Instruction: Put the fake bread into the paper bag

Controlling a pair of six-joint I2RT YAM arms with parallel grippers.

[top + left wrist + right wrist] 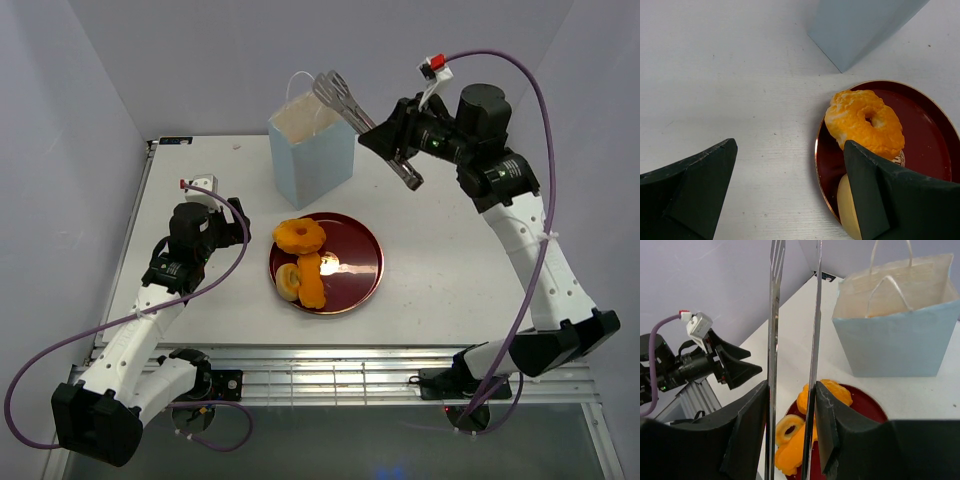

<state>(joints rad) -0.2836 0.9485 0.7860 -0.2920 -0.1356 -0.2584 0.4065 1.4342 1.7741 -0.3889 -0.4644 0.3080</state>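
Note:
Three pieces of fake bread lie on a dark red plate point(358, 250): an orange ring point(298, 236) point(865, 122), an orange stick point(311, 280) and a pale ring point(288, 282) point(787, 429). The pale blue paper bag point(312, 150) point(900, 340) stands upright behind the plate, mouth open. My right gripper point(400, 150) point(790, 387) is shut on metal tongs point(345, 105) point(774, 315), raised, with the tong tips in front of the bag and nothing seen between them. My left gripper point(235, 220) point(790, 145) stands open just left of the plate, with nothing in it.
The plate's rim point(817, 150) lies between my left fingers' span and the right finger point(875, 190). The bag's corner point(860, 25) is just beyond the plate. Grey walls enclose the white table on three sides.

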